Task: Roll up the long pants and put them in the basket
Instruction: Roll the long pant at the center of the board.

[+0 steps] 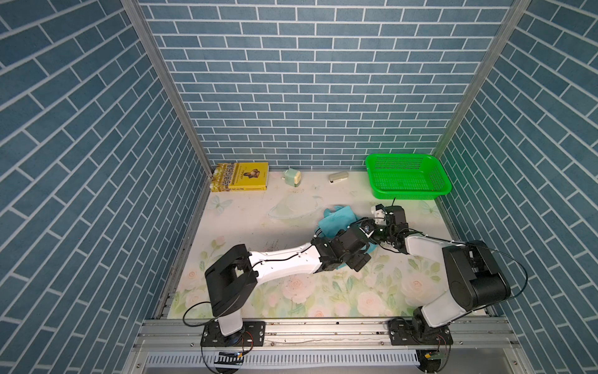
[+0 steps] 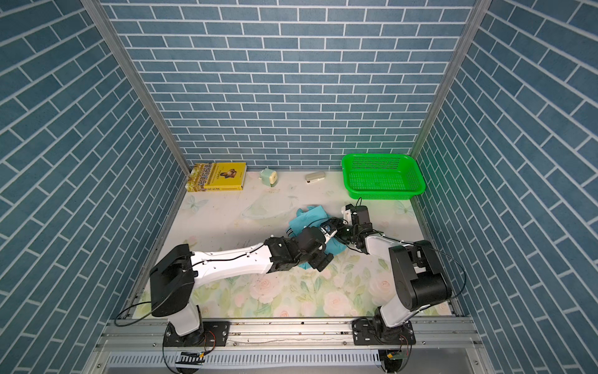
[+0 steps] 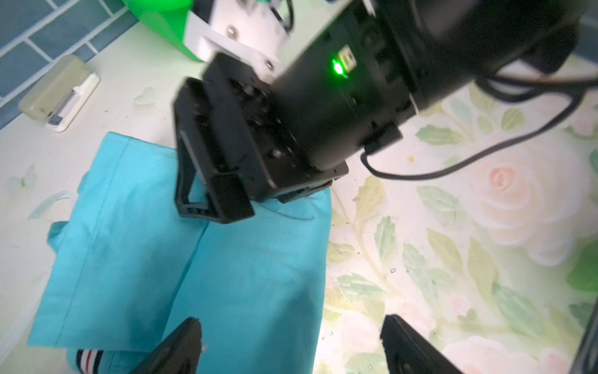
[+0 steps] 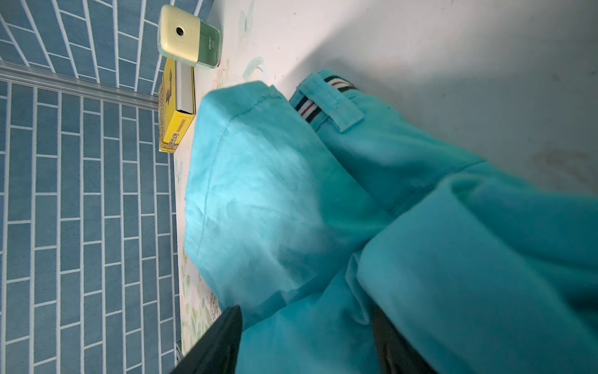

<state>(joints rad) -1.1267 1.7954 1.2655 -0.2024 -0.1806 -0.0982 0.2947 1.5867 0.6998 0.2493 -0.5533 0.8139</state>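
Turquoise long pants [image 1: 335, 220] lie folded into a compact, layered bundle on the floral table [image 1: 259, 226], right of centre and in front of the green basket [image 1: 404, 156], with both arms' ends converging over them in both top views. The striped waistband [image 4: 310, 110] shows at one edge of the bundle, under an upper layer of leg cloth. The roll appears to be part-way done: layers are stacked but loose, and no tight cylinder is formed yet. The left gripper [image 3: 291, 319] hovers just above the cloth with its jaws spread wide and nothing between them (one finger over the fabric, one over the bare table beside it). The right gripper [image 4: 305, 311] is partly closed around a thick fold of the pants, cloth filling the gap between its fingers; the left wrist view shows it [image 3: 213, 204] bearing down on the bundle's far part. The next move probably calls for the free left gripper to take a fresh hold on the near edge and turn it over while the right one anchors the fold.
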